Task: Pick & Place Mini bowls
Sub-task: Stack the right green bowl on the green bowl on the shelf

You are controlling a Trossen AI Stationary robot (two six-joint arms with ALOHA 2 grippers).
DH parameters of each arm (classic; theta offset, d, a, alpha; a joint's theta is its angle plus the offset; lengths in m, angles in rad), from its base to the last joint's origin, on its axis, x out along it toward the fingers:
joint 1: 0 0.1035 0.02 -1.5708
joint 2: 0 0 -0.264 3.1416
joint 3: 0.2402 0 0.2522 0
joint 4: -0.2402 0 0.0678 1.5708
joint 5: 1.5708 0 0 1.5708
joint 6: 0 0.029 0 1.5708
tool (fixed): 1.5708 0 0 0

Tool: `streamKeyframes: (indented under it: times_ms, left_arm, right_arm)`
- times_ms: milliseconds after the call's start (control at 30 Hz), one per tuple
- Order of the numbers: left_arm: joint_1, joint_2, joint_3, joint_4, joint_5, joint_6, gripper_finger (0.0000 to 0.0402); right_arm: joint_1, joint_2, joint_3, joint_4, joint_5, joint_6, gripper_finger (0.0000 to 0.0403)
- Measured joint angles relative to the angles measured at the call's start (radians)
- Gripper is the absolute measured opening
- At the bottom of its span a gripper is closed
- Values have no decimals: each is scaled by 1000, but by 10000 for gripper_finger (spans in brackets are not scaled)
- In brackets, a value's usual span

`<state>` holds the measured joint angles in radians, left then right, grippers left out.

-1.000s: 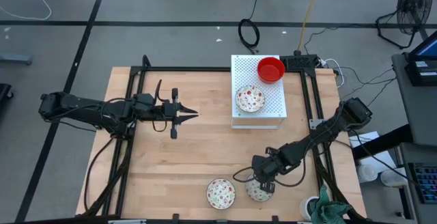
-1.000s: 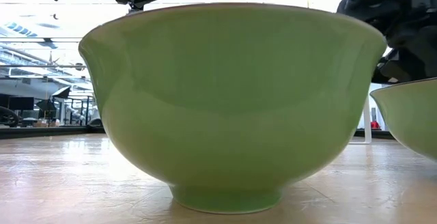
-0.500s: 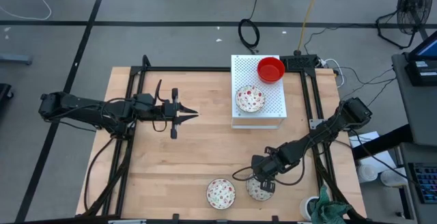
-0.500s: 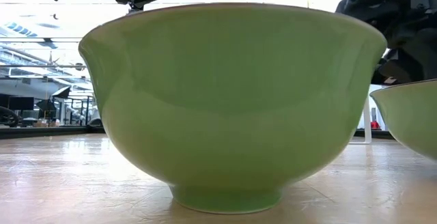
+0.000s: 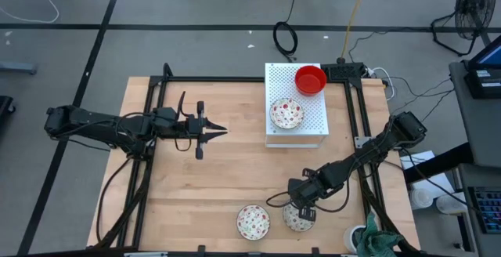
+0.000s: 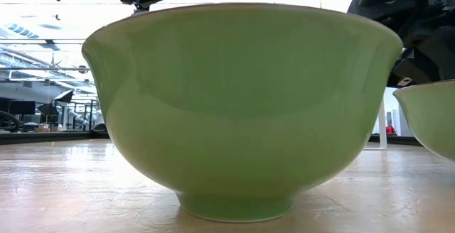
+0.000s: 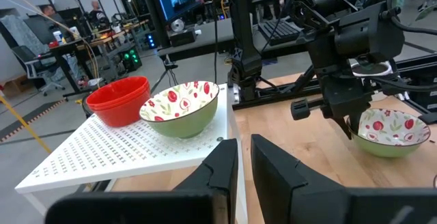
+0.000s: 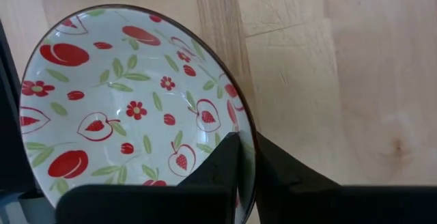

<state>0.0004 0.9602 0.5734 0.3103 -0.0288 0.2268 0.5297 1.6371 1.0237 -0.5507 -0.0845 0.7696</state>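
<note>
Right end effector (image 5: 300, 211) at near right of desk (image 5: 196, 186), fingers clenched on rim of floral mini bowl (image 8: 130, 108), one finger inside wall, one outside. Bowl round, no long axis. I judge lift comes next, then carry far toward white perforated board (image 5: 313, 128). Left end effector (image 5: 219, 132) slightly open, empty, mid-desk, well apart. Second floral bowl (image 5: 253, 221) just left.

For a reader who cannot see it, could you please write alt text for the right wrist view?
The right pincer is closed on the rim of a floral mini bowl, one finger inside and one outside. The bowl is white inside, with red fruit, red flowers and green leaves, and it sits over the light wooden table.
</note>
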Motion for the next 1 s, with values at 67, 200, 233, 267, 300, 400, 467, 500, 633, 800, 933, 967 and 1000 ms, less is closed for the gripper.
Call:
streamKeyframes:
  times_ms: [67, 200, 233, 267, 300, 400, 467, 500, 633, 800, 933, 967, 1000]
  left_arm:
    - [0, 0, 0, 0, 0, 0, 49]
    - [0, 0, 0, 0, 0, 0, 49]
    - [0, 0, 0, 0, 0, 0, 49]
    - [0, 0, 0, 0, 0, 0, 49]
    - [0, 0, 0, 0, 0, 0, 49]
    - [0, 0, 0, 0, 0, 0, 49]
    - [0, 0, 0, 0, 0, 0, 49]
    - [0, 0, 0, 0, 0, 0, 49]
    - [0, 0, 0, 0, 0, 0, 49]
    - [0, 0, 0, 0, 0, 0, 49]
    - [0, 0, 0, 0, 0, 0, 49]
    - [0, 0, 0, 0, 0, 0, 49]
    - [0, 0, 0, 0, 0, 0, 49]
  right_arm:
    - [0, 0, 0, 0, 0, 0, 18]
    - [0, 0, 0, -1, 0, 0, 18]
    - [0, 0, 0, -1, 0, 0, 18]
    - [0, 0, 0, -1, 0, -1, 18]
    - [0, 0, 0, -1, 0, -3, 18]
    - [0, 0, 0, -2, 0, -5, 18]
    - [0, 0, 0, -2, 0, -9, 18]
    - [0, 0, 0, -2, 0, -13, 18]
    - [0, 0, 0, -2, 1, -40, 18]
    - [0, 0, 0, -2, 1, -60, 18]
    - [0, 0, 0, -2, 1, -59, 18]
    - [0, 0, 0, -2, 1, -59, 18]
    - [0, 0, 0, -2, 1, -59, 18]
